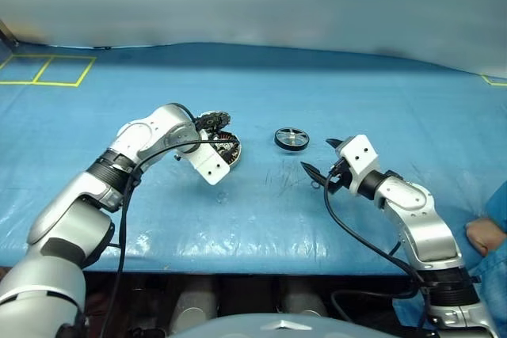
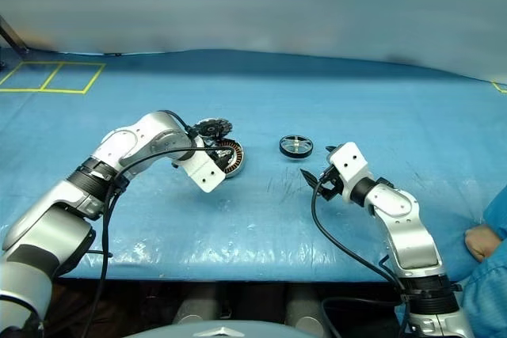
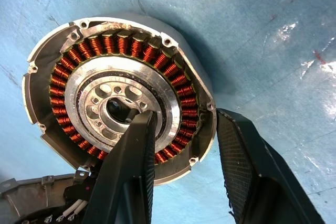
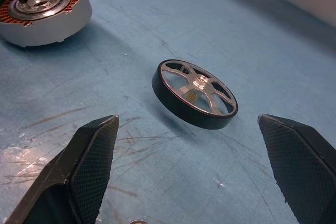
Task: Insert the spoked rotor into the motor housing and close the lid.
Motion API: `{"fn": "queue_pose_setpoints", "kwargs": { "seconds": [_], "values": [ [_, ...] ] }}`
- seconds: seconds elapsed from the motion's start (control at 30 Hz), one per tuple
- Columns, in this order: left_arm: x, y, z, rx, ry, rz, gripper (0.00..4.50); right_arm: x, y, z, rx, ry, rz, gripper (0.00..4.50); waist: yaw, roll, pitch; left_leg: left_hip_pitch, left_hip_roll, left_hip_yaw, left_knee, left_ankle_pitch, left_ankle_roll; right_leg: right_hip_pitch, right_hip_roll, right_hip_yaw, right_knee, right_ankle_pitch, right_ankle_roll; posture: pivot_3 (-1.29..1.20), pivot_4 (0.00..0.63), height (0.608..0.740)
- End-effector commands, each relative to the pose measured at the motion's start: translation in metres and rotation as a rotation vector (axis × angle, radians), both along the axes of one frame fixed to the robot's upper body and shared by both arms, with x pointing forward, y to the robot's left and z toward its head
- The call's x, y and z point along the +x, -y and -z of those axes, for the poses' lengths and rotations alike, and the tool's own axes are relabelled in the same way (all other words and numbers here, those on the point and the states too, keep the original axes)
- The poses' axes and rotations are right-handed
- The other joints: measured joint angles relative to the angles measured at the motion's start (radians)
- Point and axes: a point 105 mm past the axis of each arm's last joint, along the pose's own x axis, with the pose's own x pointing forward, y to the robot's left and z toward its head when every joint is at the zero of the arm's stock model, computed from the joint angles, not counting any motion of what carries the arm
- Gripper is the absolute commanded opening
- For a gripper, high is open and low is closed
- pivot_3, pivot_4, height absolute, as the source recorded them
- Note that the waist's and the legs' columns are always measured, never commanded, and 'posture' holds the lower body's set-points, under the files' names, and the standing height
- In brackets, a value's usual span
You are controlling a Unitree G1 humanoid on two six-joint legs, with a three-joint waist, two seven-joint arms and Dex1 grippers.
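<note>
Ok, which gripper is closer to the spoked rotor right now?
Right. The right gripper sits open beside the spoked rotor, aimed at it; the left gripper straddles the motor housing rim, farther off.

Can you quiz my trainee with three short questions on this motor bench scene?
1. True or false: the spoked rotor already sits inside the motor housing.
2. Which gripper grips the housing's rim: A left, B right?
3. Fill in: the right gripper's jaws are ____.

Key: 1 false, it lies on the blue table apart from the housing; 2 A; 3 open.
</note>
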Motion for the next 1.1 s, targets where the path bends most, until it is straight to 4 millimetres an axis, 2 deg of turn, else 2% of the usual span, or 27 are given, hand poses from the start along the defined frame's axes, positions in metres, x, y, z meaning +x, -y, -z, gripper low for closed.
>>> {"fn": "queue_pose_setpoints", "kwargs": {
  "seconds": [0.03, 0.23, 0.37, 0.53, 0.87, 1.1],
  "values": [
    [0.010, 0.007, -0.030, -0.002, 0.130, 0.044, 1.39, 0.003, 0.001, -0.012, -0.009, 0.045, -0.008, 4.50, 0.000, 0.000, 0.001, 0.000, 0.000, 0.000, 0.000, 0.000, 0.000, 0.000, 0.000, 0.000, 0.000, 0.000, 0.000, 0.00, 0.150, 0.740],
    [0.006, 0.008, -0.030, -0.016, 0.110, 0.040, 1.39, 0.003, -0.001, -0.012, -0.006, 0.042, -0.014, 4.50, -0.006, -0.002, 0.002, 0.000, 0.000, 0.000, -0.002, 0.000, 0.000, -0.001, 0.000, 0.000, 0.000, 0.000, 0.000, 0.00, 0.150, 0.740],
    [-0.019, 0.025, -0.023, -0.128, -0.064, 0.056, 1.39, 0.002, 0.000, -0.011, -0.003, 0.041, -0.010, 4.50, -0.009, -0.002, 0.002, -0.001, 0.000, 0.000, -0.002, 0.000, 0.000, -0.001, 0.000, 0.000, 0.000, 0.000, -0.001, 0.00, 0.150, 0.740],
    [-0.045, 0.034, -0.020, -0.166, -0.194, 0.107, 1.39, -0.002, 0.001, -0.008, 0.005, 0.034, 0.005, 4.50, -0.012, -0.003, 0.003, -0.001, 0.000, -0.001, -0.001, 0.000, 0.000, -0.001, 0.000, 0.000, 0.000, 0.001, -0.003, 0.00, 0.150, 0.740],
    [-0.048, 0.023, -0.016, -0.044, -0.149, 0.172, 1.39, -0.007, 0.001, -0.002, 0.035, 0.037, 0.041, 4.50, -0.014, -0.002, 0.003, 0.000, 0.001, 0.000, -0.001, 0.000, 0.000, 0.000, 0.001, 0.000, 0.000, 0.000, 0.000, 0.00, 0.150, 0.740],
    [-0.057, 0.024, -0.011, -0.035, -0.194, 0.194, 1.39, -0.008, 0.000, -0.001, 0.044, 0.040, 0.049, 4.50, -0.012, -0.002, 0.003, 0.000, 0.000, -0.001, -0.001, 0.000, 0.000, 0.000, 0.001, 0.000, 0.000, 0.000, 0.000, 0.00, 0.150, 0.740]
  ]
}}
